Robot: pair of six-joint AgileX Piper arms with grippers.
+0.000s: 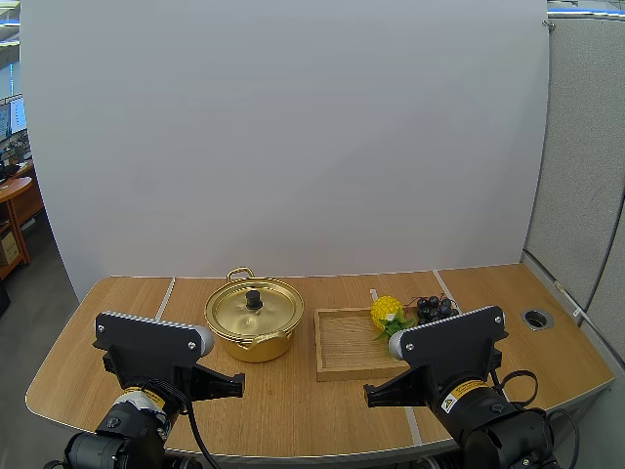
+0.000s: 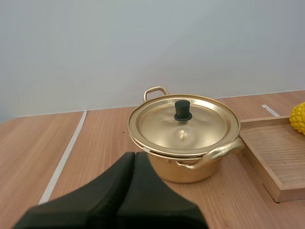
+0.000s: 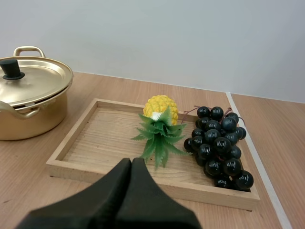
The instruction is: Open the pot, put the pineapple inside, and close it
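Yellow arm labels are unreadable. Left gripper and right gripper are closed, empty. The lidded pot stands on a wooden table.

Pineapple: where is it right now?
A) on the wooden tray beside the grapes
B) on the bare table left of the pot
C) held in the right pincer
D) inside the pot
A: the pineapple lies on the wooden tray next to the grapes. The lid sits on the pot, and the right pincer is shut on nothing.
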